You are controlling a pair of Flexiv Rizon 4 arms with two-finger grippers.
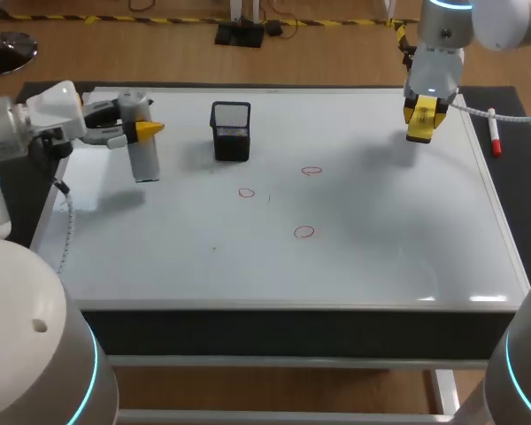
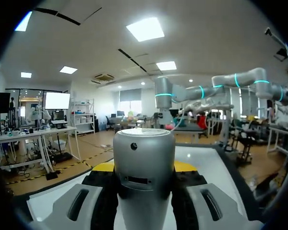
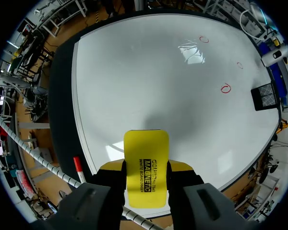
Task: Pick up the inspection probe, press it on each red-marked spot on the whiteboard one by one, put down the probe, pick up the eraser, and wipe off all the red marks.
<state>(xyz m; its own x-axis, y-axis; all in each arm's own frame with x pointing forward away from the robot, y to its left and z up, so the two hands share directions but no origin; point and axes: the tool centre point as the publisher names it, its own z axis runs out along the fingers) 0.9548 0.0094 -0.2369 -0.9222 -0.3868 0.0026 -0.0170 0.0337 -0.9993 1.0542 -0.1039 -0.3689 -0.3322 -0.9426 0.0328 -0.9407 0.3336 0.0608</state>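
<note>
left gripper [image 1: 142,130] clamps probe [image 1: 144,164] upright at left of whiteboard [image 1: 380,257], likely clear of wiping | right gripper [image 1: 422,122] grips eraser [image 3: 145,158] above far corner, poised for red marks [image 1: 303,232]

We see a dark worktop [image 1: 516,190] that carries a large whiteboard [image 1: 380,248], which covers most of it. On the whiteboard a black mesh basket [image 1: 231,131] stands near the far edge, and three red circles [image 1: 303,232] are drawn around its middle. A marker [image 1: 493,133] lies on the worktop just beside the whiteboard's right edge.
</note>
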